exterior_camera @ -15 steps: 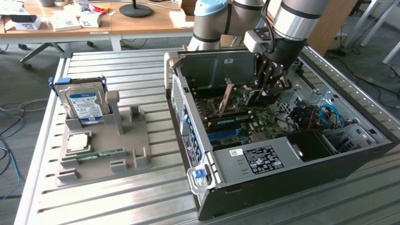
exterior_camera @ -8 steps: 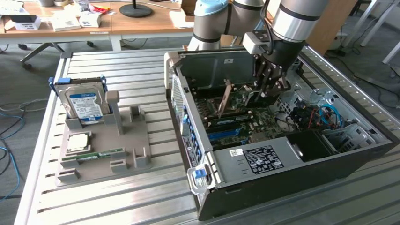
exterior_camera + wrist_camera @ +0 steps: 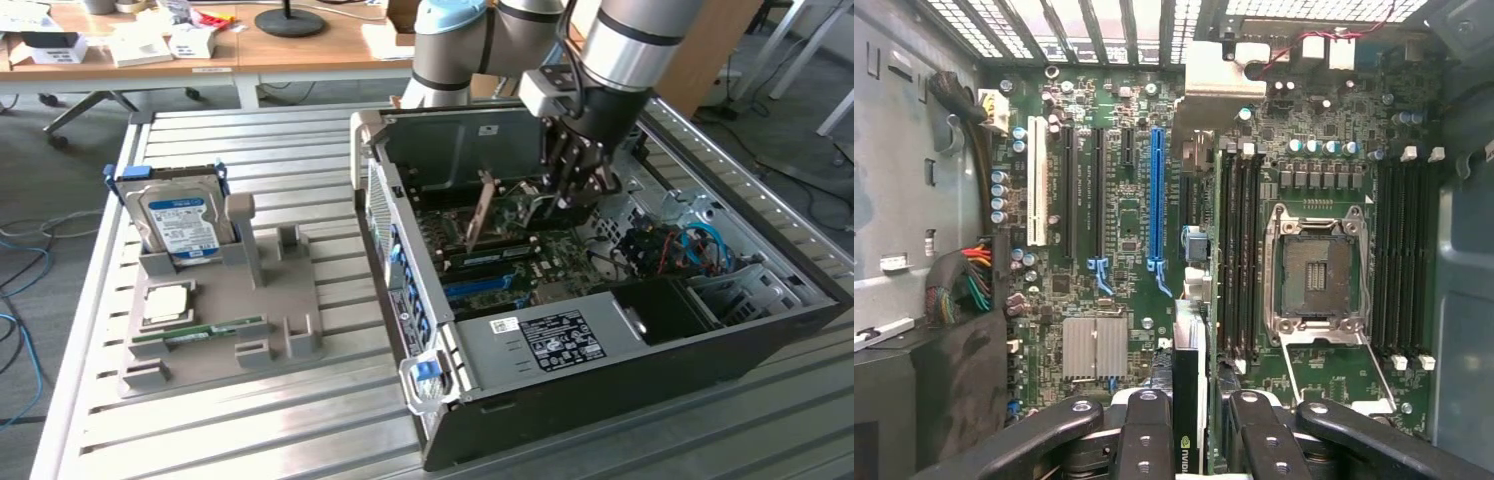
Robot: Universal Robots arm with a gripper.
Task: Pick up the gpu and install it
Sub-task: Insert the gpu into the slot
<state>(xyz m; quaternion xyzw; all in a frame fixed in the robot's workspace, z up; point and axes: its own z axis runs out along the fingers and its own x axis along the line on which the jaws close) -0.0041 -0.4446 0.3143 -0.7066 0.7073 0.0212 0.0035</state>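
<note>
Wrist view: jaws clamped on the gpu (image 3: 1189, 370), edge-on over the motherboard (image 3: 1114, 200); likely light, stiff, fragile; best held by its edges

A hard drive (image 3: 180, 222) stands upright in a grey holder (image 3: 287, 305); a memory stick (image 3: 200, 331) and a square chip (image 3: 167, 301) lie flat on it.

The gpu (image 3: 477, 215) (image 3: 1190, 385), a thin dark brownish card, stands on edge, slightly tilted, inside the open computer case (image 3: 641, 380), over the motherboard (image 3: 1124, 300), just beside its long blue slot (image 3: 1156, 195).
</note>
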